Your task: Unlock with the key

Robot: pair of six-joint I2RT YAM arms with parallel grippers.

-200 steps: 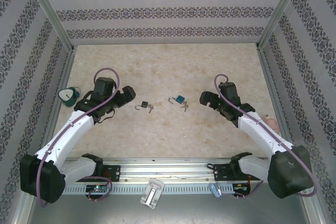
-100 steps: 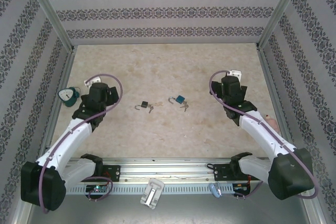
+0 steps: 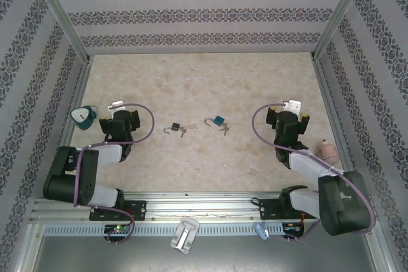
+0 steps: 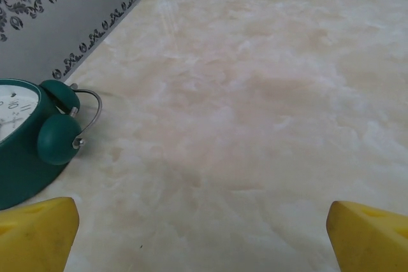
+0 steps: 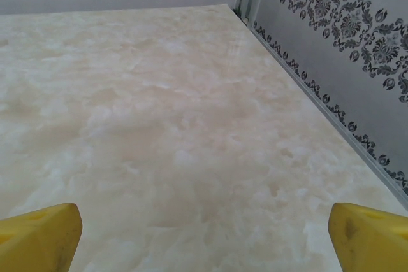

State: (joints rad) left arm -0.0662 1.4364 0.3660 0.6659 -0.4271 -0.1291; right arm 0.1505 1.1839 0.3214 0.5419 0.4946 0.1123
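- Locks: dark padlock and blue padlock lie midway between the arms, keys just beside each.
- Grippers: left gripper and right gripper, fingers spread wide, empty, well apart from both locks.
- Risk: small keys on the smooth table likely skid or twist under a pinch; an unheld lock may turn with the key.
- Surroundings: alarm clock just beside the left gripper may be knocked; pink object at the table's right edge.
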